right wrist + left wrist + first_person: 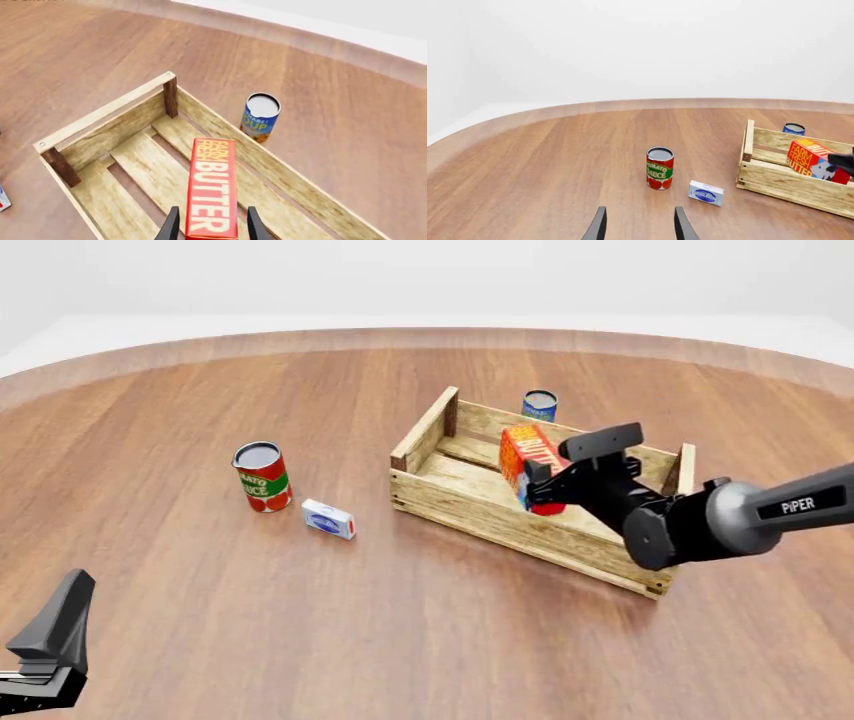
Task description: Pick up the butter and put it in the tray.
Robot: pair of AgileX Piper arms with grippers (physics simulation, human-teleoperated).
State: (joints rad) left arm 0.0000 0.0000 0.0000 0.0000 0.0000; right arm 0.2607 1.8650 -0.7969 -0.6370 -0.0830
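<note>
Nearly done: red rectangular butter carton (212, 192) with white lettering gripped between the right gripper's (210, 226) fingers, tilted above the slatted floor inside the large light wooden tray (430, 433). Left to do: lower and release. Blue soup can (539, 405) just behind the tray, outside it; red-and-green tomato can (262, 476) and small white-and-blue box (328, 519) well left of the tray, obstructing nothing. Left gripper (639, 224) idle, fingers parted, empty.

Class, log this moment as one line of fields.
right gripper: shut on butter | butter: over tray | left gripper: open, idle | step: release pending
</note>
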